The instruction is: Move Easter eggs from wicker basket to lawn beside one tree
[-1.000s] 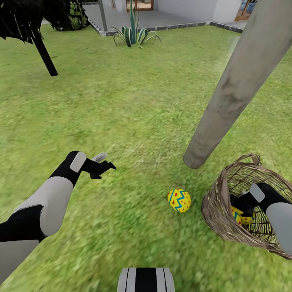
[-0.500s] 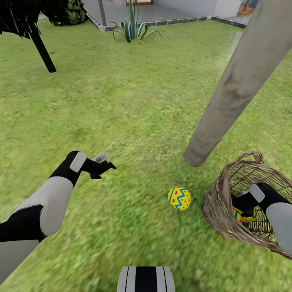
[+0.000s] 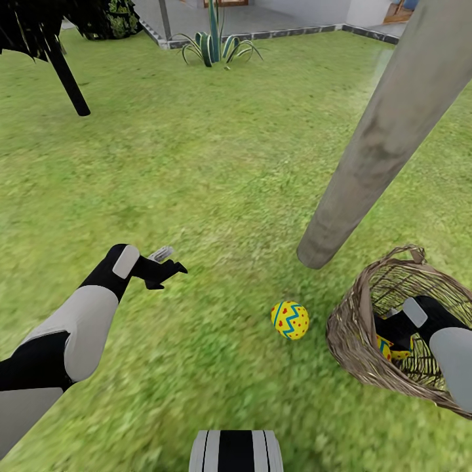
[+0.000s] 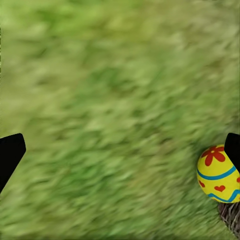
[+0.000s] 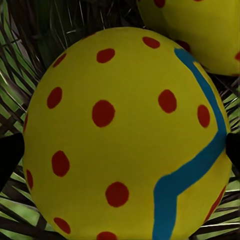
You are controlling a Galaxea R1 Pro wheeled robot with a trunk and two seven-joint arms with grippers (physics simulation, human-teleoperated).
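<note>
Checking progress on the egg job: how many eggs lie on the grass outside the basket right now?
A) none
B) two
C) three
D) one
D: a single egg lies on the grass between the tree trunk and the basket, while the right gripper reaches into the basket toward another egg.

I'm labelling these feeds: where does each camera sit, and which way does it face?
Head view: on the head, facing forward and down over the lawn, tree and wicker basket; both arms show.
Left wrist view: on the left arm, facing grass; dark fingertips show.
Right wrist view: inside the basket, facing an egg.
Head and left wrist views share the egg on the lawn.
</note>
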